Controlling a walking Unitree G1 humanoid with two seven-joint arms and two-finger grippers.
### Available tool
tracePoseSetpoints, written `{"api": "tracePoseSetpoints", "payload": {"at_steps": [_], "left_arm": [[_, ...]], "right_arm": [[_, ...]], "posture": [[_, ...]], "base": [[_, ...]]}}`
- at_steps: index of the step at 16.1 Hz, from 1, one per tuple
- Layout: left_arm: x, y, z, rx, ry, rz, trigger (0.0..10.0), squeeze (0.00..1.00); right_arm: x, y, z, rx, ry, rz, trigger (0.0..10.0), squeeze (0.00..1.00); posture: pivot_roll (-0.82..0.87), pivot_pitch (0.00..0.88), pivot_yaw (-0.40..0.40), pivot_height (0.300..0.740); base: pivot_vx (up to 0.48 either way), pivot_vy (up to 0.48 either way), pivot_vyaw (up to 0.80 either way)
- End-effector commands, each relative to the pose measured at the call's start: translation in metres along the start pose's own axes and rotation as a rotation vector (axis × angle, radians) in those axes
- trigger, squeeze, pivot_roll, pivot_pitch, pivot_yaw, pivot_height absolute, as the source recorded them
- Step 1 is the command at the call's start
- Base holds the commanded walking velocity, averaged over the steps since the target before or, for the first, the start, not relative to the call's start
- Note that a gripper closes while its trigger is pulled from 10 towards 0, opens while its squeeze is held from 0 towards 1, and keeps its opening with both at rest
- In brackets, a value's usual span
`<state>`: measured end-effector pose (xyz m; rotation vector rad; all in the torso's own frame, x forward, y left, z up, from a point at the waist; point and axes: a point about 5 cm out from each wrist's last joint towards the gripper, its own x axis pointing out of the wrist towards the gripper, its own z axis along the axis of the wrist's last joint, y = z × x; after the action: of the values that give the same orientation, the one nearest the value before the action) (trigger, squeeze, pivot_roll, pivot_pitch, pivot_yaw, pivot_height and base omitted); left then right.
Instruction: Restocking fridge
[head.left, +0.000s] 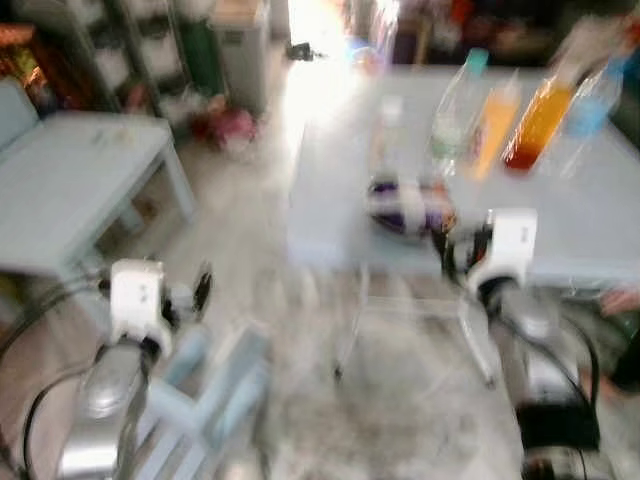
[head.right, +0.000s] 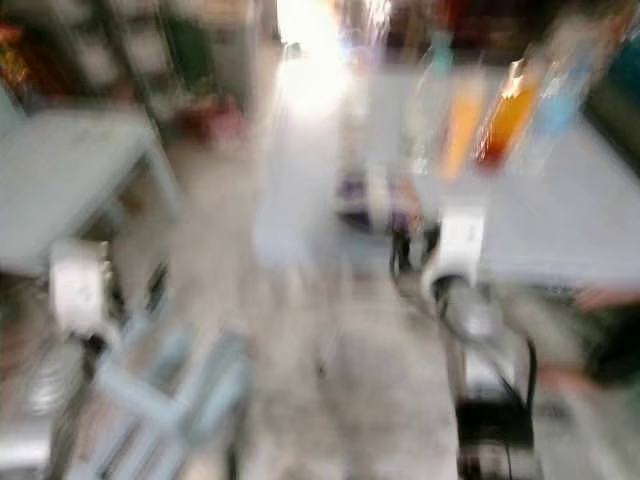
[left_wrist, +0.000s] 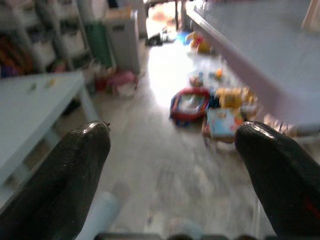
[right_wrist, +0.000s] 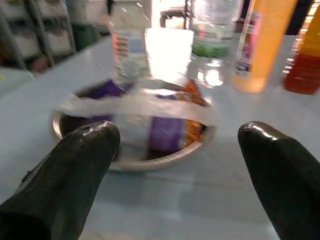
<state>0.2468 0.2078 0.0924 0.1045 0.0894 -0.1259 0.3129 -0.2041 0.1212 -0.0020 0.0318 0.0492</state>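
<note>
Bottles (head.left: 505, 120) stand in a row at the table's (head.left: 600, 235) far side, at one o'clock from the robot. Nearer, at twelve of the right gripper (right_wrist: 175, 165), a metal bowl (right_wrist: 131, 156) holds a purple packet (right_wrist: 165, 134). Both the right and left gripper (left_wrist: 172, 175) are spread wide, empty. The blurred head views suggest the robot is walking. Reaching now risks clipping the bowl, which blocks the bottles, or toppling them. Toys (left_wrist: 210, 107) litter the floor.

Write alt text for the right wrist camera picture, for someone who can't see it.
The right tool, its two black fingers spread open, points at a metal bowl holding a purple and orange packet on a pale blue table. Behind the bowl stand a clear bottle, an orange bottle and a reddish bottle.
</note>
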Motion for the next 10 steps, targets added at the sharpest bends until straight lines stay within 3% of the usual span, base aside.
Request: {"api": "tracePoseSetpoints", "payload": {"at_steps": [1, 6, 8, 10], "left_arm": [[0.005, 0.001, 0.012, 0.02, -0.039, -0.012, 10.0, 0.0], [0.003, 0.0, 0.014, 0.016, -0.055, -0.022, 10.0, 0.0], [0.007, -0.005, 0.016, 0.004, -0.07, -0.033, 10.0, 0.0], [0.011, -0.009, 0.015, -0.004, -0.077, -0.043, 10.0, 0.0]], "right_arm": [[-0.004, 0.003, 0.009, 0.03, -0.077, -0.015, 10.0, 0.0], [-0.031, 0.031, 0.005, 0.065, -0.138, -0.013, 10.0, 0.0], [-0.036, 0.037, 0.004, 0.078, -0.143, -0.004, 10.0, 0.0], [-0.036, 0.038, 0.005, 0.072, -0.147, 0.001, 10.0, 0.0]], "posture": [[0.07, 0.047, 0.0, 0.74], [0.05, 0.01, 0.003, 0.74], [0.04, 0.0, -0.001, 0.74], [0.04, 0.0, -0.003, 0.74]], "base": [[0.0, 0.0, 0.0], [0.0, 0.0, 0.0], [0.264, 0.0, -0.61], [0.285, 0.0, 0.0]]}}
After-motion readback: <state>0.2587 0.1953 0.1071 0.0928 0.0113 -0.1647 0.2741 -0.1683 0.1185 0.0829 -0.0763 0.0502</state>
